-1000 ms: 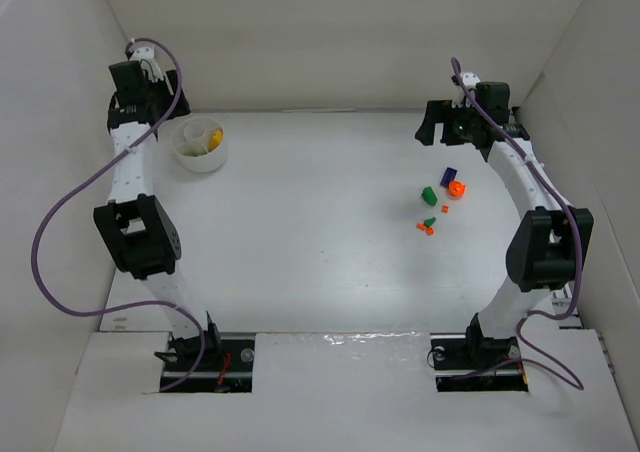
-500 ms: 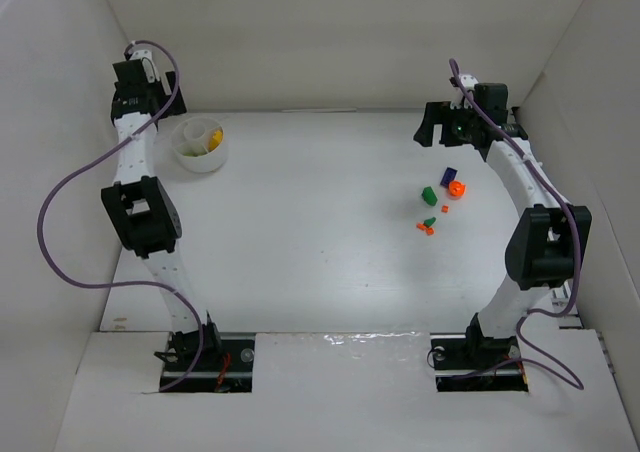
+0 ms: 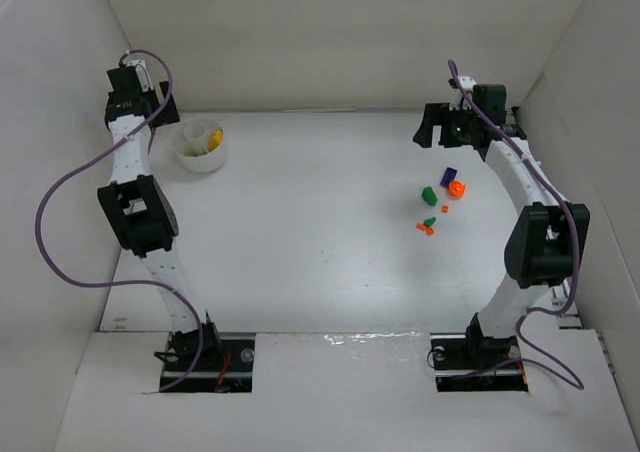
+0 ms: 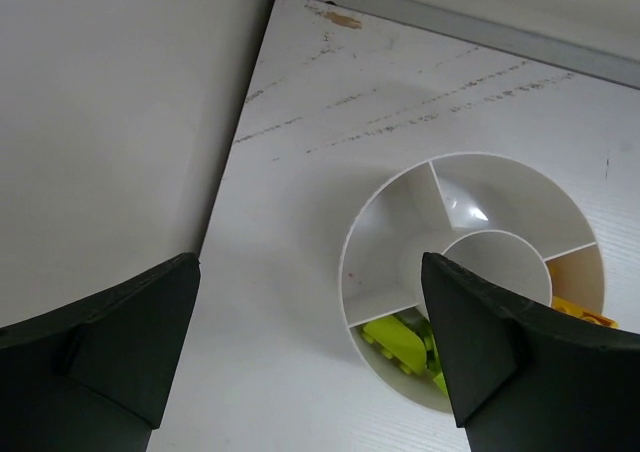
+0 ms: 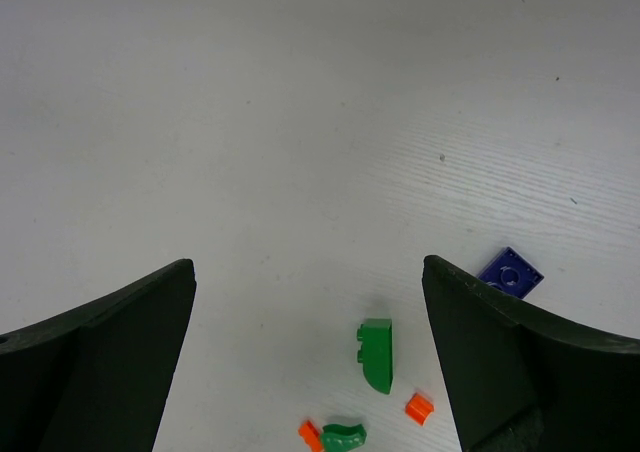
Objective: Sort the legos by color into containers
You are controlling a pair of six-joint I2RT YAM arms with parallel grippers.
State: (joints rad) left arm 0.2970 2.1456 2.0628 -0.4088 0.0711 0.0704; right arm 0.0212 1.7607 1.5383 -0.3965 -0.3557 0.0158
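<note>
Left gripper [image 4: 308, 264], wide, hangs over the white bowl [image 4: 470, 197] at ten o'clock. Its wrist view separates lime bricks [image 4: 398, 336] from yellow ones [image 4: 575, 310] (overhead they blur). Right gripper [image 5: 308, 264], also wide, faces loose legos [image 3: 455, 188] at two o'clock.

The left arm [image 3: 170, 282] and the right arm [image 3: 513, 172] are each built of slim white links joined by bulky black joint housings, and each stands on a black base [image 3: 478, 357]. A thin purple cable [image 3: 40, 234] runs along each arm in loose loops. The fingers [image 4: 110, 342] are dark, matte, wedge-shaped blades.
</note>
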